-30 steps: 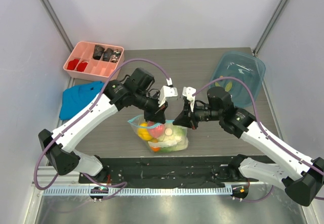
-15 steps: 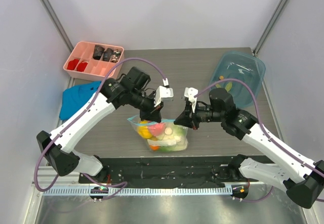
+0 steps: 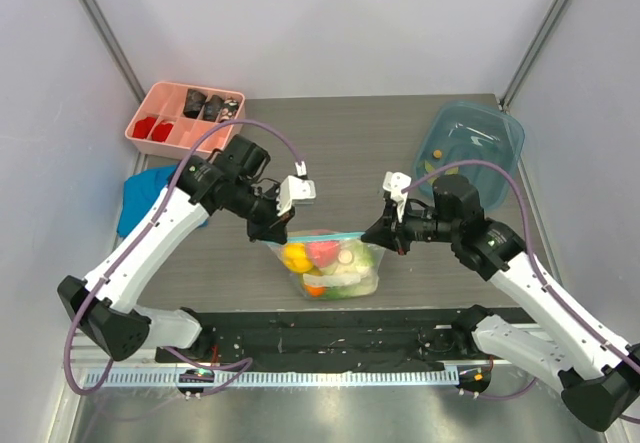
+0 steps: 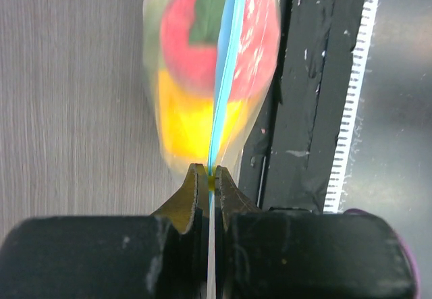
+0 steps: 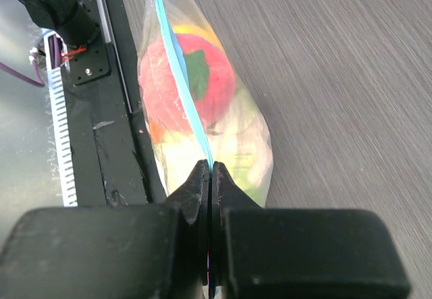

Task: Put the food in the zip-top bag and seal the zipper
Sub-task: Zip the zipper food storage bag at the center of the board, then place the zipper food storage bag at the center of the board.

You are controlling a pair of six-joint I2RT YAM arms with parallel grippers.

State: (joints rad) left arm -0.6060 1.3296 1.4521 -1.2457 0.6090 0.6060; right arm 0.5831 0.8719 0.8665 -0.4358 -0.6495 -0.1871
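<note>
Bright, even light gave soft shadows overhead. The zip-top bag [image 4: 177, 120] was blurred in the left wrist view, sharper in the right.

No text, label, brand, number or sign is legible in any view. The zip-top bag [image 3: 332, 268] presents no readable print. The white toothed strip [image 3: 330, 376] along the near edge of the surface [image 3: 360, 143] carries evenly spaced notches; no numerals can be made out.

Pale grey walls [image 3: 330, 23] enclose a grey wood-grain table [image 3: 350, 133].
</note>
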